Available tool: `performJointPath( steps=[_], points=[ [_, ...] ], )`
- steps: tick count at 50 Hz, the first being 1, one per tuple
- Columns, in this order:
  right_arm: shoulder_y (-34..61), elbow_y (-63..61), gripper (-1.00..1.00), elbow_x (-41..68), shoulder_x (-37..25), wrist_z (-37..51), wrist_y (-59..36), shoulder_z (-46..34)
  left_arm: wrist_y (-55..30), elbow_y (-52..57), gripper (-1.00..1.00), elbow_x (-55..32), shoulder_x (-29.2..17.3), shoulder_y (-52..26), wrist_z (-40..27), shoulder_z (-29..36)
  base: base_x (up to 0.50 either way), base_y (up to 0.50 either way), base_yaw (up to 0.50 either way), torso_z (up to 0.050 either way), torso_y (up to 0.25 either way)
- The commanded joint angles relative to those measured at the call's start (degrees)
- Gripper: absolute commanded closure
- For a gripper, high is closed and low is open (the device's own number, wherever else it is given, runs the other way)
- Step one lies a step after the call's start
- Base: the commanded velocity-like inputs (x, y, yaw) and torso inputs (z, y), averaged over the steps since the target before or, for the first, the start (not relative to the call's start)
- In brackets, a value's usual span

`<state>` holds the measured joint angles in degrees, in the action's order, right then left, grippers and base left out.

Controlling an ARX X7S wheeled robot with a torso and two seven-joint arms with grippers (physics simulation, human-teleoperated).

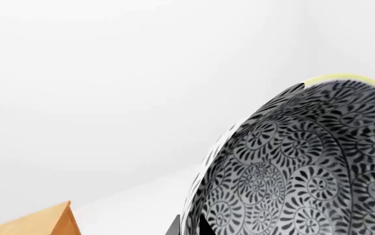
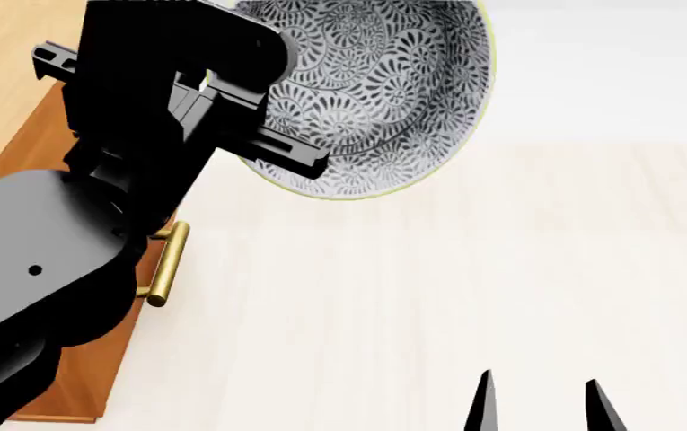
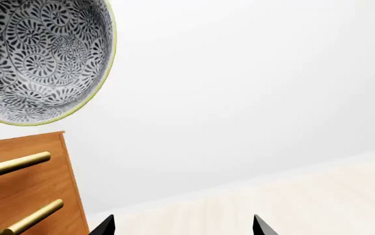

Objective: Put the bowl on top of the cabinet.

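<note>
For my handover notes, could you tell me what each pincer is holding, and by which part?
The left pincer holds the bowl by its rim, one finger inside it. The right pincer is open and holds nothing.

The left arm (image 2: 67,260) is matte black throughout, built of broad rounded shells that narrow toward a blockier, angular wrist with stepped edges and a thin bar projecting sideways. Two small pale screw heads dot the widest shell (a third sits higher up). The right gripper (image 2: 539,404) shows as two slim black fingers (image 2: 483,400), tapering to sharp points.
</note>
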<state>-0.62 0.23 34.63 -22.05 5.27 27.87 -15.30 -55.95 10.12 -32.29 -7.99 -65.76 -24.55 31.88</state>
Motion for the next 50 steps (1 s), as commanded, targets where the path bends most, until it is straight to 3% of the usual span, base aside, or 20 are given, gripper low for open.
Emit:
performJointPath(
  steps=[1, 11, 22, 33, 43, 50],
  points=[
    [2.86, 3.38, -1.00, -0.04, 0.74, 0.56, -1.18, 0.22, 0.59, -2.80, 1.00, 0.46, 0.30, -5.23, 1.77, -0.63, 0.00, 0.00, 0.00, 0.000, 0.000],
    [1.96, 2.53, -1.00, -1.46, 0.64, 2.54, -0.72, 0.90, 3.48, -13.25, 1.00, -0.73, 3.01, -11.13, 6.54, -1.58, 0.00, 0.00, 0.00, 0.000, 0.000],
    [1.90, 2.85, -1.00, -1.81, 0.60, 3.32, -0.44, 1.42, 15.33, -38.28, 1.00, 3.16, 7.54, -20.35, 12.09, 1.79, 0.00, 0.00, 0.00, 0.000, 0.001],
    [1.65, 2.75, -1.00, -1.71, 0.41, 3.67, -0.24, 1.74, 29.77, -62.01, 1.00, -16.80, 7.90, -30.19, 11.51, 15.92, 0.00, 0.00, 0.00, 0.000, 0.000],
    [1.87, 2.94, -1.00, -1.66, 0.42, 3.59, -0.32, 1.59, 34.71, -72.77, 1.00, -30.95, 7.93, -34.17, 9.25, 22.13, 0.00, 0.00, 0.00, 0.000, 0.001],
    [2.07, 3.19, -1.00, -2.25, 0.55, 3.98, -0.54, 1.40, 34.85, -69.92, 1.00, -32.40, 6.51, -34.33, 6.64, 22.92, 0.00, 0.00, 0.00, 0.001, 0.000]
  ],
)
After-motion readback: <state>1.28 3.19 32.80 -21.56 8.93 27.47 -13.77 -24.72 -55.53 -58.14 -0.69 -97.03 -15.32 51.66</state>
